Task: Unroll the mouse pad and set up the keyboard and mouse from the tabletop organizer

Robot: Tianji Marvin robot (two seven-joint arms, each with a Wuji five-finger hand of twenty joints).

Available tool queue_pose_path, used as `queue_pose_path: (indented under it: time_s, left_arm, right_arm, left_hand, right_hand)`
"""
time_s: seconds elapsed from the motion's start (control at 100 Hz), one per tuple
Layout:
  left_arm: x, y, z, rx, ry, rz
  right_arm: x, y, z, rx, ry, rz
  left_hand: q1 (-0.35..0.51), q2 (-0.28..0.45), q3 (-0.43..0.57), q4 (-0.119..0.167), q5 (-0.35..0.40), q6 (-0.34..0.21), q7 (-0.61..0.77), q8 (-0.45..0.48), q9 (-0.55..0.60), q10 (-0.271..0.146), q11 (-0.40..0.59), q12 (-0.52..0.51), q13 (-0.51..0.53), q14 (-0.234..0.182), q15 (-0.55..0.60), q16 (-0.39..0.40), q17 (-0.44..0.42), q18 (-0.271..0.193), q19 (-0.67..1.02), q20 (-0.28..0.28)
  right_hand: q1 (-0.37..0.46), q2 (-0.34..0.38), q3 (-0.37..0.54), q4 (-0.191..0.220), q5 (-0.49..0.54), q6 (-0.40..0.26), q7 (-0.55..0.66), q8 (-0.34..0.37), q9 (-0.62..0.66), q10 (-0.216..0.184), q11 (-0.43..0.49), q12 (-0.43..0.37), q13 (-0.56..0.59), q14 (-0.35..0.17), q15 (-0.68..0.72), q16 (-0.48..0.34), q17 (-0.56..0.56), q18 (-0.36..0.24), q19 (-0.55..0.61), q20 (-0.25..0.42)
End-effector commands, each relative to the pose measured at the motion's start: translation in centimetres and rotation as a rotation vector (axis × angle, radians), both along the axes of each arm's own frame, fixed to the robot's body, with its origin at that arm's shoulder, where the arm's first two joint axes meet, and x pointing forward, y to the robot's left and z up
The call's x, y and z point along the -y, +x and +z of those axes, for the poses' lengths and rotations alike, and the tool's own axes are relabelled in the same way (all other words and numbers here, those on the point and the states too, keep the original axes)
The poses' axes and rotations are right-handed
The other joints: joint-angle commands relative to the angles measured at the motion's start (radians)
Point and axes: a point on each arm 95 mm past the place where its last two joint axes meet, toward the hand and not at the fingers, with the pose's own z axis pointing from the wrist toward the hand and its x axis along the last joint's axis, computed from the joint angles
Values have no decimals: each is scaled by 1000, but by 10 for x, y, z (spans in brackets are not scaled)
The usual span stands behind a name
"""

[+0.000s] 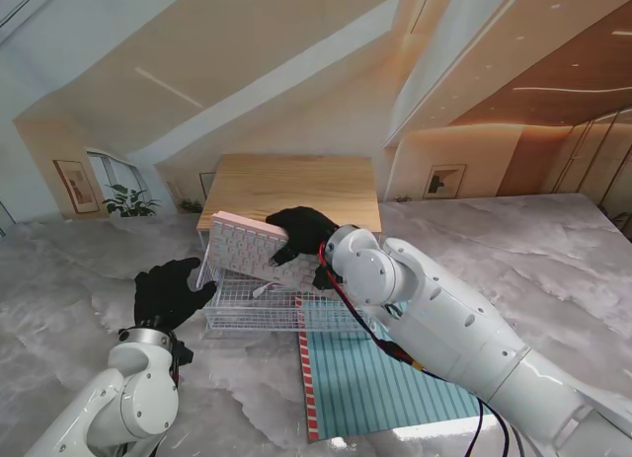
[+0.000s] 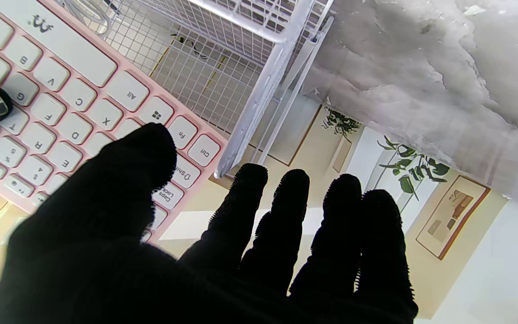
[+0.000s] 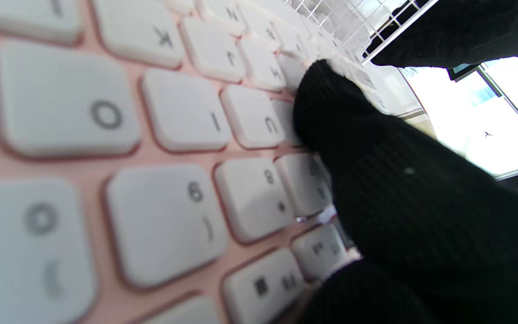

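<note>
Keyboard: pink slab w/ white square keys point(image 1: 247, 248), centre of stand view, tilted up over the organizer, lifted clear of the mesh.
Right hand: black-gloved five-finger hand point(image 1: 301, 232), clamped on keyboard's far edge; thumb point(image 3: 331, 117) pressed on key face near U/H keys.
Left hand: black-gloved hand point(image 1: 170, 291), lower left of stand view, fingers spread, holding nothing, just beside organizer's left end wall.
Organizer: white wire-mesh basket point(image 1: 252, 309), mid-frame, under keyboard.
Mouse pad: teal striped mat w/ red-white edge point(image 1: 380, 378), unrolled flat, lower centre, nearer to me than organizer.
Mouse: can't make out.
</note>
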Motion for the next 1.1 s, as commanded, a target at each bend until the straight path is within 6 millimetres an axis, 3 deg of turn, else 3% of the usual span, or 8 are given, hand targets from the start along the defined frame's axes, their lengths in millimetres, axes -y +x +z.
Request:
queue_pose_path:
  time_s: [0.0,0.77,1.09]
  left_arm:
    - [3,-3,2,3,-9,-13]
    - [-9,-19,10,71,-19,4]
    - [-17,-29,12,91,-15,10]
  right_arm:
    - [-4,-4,3,13,7,18]
    - [0,-26,20,167,192,-41]
    - [6,-32,28,155,309,-62]
  left_hand:
    - [-13,31,-20,4,-25,-2,-11,-9,-42,-15,-6,-5,-30,-1,-10,-9,-22,-29,-7,-8]
    - [-5,37,-43,16,-29,3,-11,-12,-49,-14,-5,-8,-37,-5,-11,-16,-22,-32,-7,-23]
    - [-2,38,-43,18,-24,9,-13,-13,-45,-11,-5,-8,-34,-3,-10,-15,-22,-32,-7,-24]
  right_hand:
    - [96,27,100,17,58,-58,92,14,10,21,11,14,83,47,70,8,74,-149,257,155]
    - [96,26,103,17,58,-58,94,11,9,22,14,13,83,48,73,8,75,-149,258,167]
    - [95,26,102,16,59,-61,94,10,10,21,14,13,83,48,73,8,75,-148,258,170]
